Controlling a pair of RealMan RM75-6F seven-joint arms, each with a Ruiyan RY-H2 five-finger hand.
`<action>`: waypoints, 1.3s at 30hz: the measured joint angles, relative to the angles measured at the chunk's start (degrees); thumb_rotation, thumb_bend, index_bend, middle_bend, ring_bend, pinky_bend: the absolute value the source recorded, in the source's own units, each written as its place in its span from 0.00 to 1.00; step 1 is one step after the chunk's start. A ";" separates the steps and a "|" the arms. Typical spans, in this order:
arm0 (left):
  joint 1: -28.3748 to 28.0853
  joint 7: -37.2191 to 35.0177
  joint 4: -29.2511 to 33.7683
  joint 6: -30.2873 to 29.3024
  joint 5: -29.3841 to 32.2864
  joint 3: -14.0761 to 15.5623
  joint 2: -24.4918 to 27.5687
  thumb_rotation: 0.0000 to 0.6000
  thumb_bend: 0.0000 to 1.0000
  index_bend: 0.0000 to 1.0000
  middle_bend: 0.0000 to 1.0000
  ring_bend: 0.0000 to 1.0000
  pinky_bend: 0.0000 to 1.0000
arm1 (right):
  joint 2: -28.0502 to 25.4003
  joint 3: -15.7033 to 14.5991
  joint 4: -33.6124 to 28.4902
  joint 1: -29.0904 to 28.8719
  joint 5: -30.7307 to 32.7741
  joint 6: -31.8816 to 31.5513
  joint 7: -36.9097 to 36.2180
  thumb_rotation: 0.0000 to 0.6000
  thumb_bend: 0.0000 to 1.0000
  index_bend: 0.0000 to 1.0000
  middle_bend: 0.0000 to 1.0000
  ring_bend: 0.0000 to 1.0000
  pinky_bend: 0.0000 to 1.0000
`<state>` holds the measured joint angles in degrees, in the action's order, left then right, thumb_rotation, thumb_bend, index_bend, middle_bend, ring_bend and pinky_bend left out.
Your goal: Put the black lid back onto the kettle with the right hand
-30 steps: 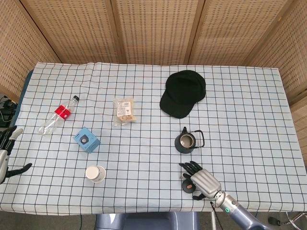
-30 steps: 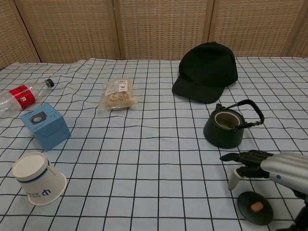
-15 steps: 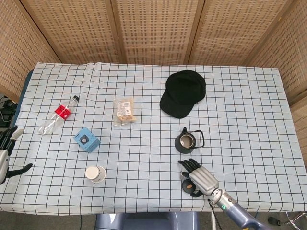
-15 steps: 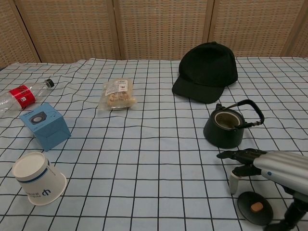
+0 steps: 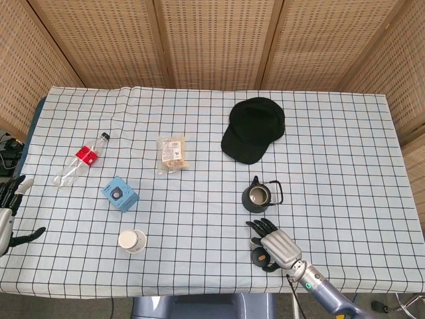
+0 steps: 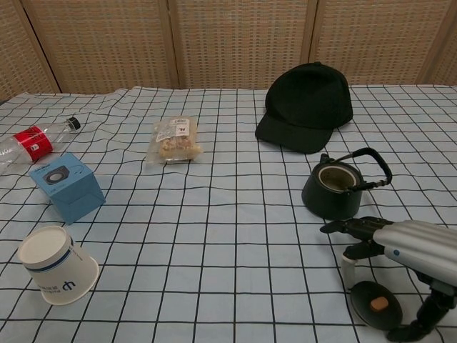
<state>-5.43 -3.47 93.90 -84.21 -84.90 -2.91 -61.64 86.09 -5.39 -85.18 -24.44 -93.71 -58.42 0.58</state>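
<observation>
The dark kettle (image 5: 257, 195) (image 6: 333, 189) stands upright and uncovered, its handle tipped to the right. Its black lid (image 6: 374, 305) with a small brown knob lies flat on the cloth near the front edge, in front of and to the right of the kettle. My right hand (image 5: 275, 246) (image 6: 401, 244) hovers just over the lid (image 5: 257, 258), fingers spread toward the kettle. A white-tipped finger reaches down at the lid's left rim and the dark thumb sits at its right rim. Nothing is lifted. My left hand (image 5: 8, 214) hangs open off the table's left edge.
A black cap (image 5: 253, 128) lies behind the kettle. A snack packet (image 5: 172, 153), a plastic bottle (image 5: 81, 160), a blue box (image 5: 120, 193) and a paper cup (image 5: 133, 240) standing upside down occupy the left half. The table's front edge (image 5: 199, 291) runs close to the lid.
My right hand has lowered and shifted slightly forward over the lid, its thumb and a finger now bracketing the lid's rims. The kettle and left hand have stayed put.
</observation>
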 measured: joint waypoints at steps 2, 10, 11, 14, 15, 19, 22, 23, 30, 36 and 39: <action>0.00 -0.03 0.00 0.00 0.08 -0.03 0.02 1.00 0.05 0.00 0.00 0.00 0.00 | -0.09 0.03 -0.15 0.04 -0.01 -0.33 0.14 1.00 0.28 0.54 0.13 0.00 0.00; 0.00 -0.08 0.02 0.00 0.06 -0.01 0.06 1.00 0.05 0.00 0.00 0.00 0.00 | -1.28 0.14 -1.76 0.30 -0.45 -2.27 1.00 1.00 0.28 0.55 0.13 0.00 0.00; 0.02 -0.10 0.03 -0.05 0.08 -0.02 0.06 1.00 0.05 0.00 0.00 0.00 0.00 | -1.55 0.14 -2.15 0.41 -0.66 -2.80 1.24 1.00 0.28 0.55 0.13 0.00 0.00; 0.06 -0.26 0.10 -0.10 0.14 -0.05 0.07 1.00 0.05 0.00 0.00 0.00 0.00 | -2.49 0.19 -3.46 0.72 -1.39 -4.54 1.99 1.00 0.28 0.55 0.13 0.00 0.00; 0.06 -0.49 0.17 -0.10 0.12 -0.04 0.10 1.00 0.05 0.00 0.00 0.00 0.00 | -2.84 0.25 -3.83 0.81 -1.63 -5.15 2.45 1.00 0.28 0.55 0.13 0.00 0.00; 0.12 -0.46 0.10 -0.27 0.03 -0.04 0.23 1.00 0.06 0.00 0.00 0.00 0.00 | -4.61 0.80 -6.28 1.14 -2.18 -7.24 4.07 1.00 0.28 0.55 0.13 0.00 0.00; 0.37 -0.62 0.22 -0.84 0.04 -0.15 0.52 1.00 0.05 0.00 0.00 0.00 0.00 | -6.55 1.86 -7.94 1.13 -1.66 -7.93 3.89 1.00 0.28 0.56 0.13 0.00 0.00; 0.54 -1.02 0.25 -1.23 0.11 -0.25 0.68 1.00 0.05 0.00 0.00 0.00 0.00 | -7.20 2.44 -8.22 1.09 -1.09 -8.10 3.87 1.00 0.28 0.56 0.13 0.00 0.00; 1.17 -2.20 0.30 -1.82 1.07 -0.71 1.58 1.00 0.06 0.00 0.00 0.00 0.00 | -8.70 6.79 -8.81 -0.08 2.99 -8.14 3.32 1.00 0.28 0.56 0.13 0.00 0.00; 0.88 -1.78 0.30 -0.92 2.04 -0.90 1.61 1.00 0.05 0.00 0.00 0.00 0.00 | -8.48 11.47 -8.32 -2.92 7.33 -6.13 3.49 1.00 0.28 0.56 0.13 0.00 0.00; 0.76 -1.81 0.09 -0.37 2.94 -1.19 1.61 1.00 0.05 0.00 0.00 0.00 0.00 | -7.91 13.31 -7.49 -4.36 9.78 -4.47 3.62 1.00 0.28 0.56 0.13 0.00 0.00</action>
<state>-4.67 -5.28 93.99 -84.58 -81.95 -4.10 -60.04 78.18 7.92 -92.67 -28.79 -83.94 -62.89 4.20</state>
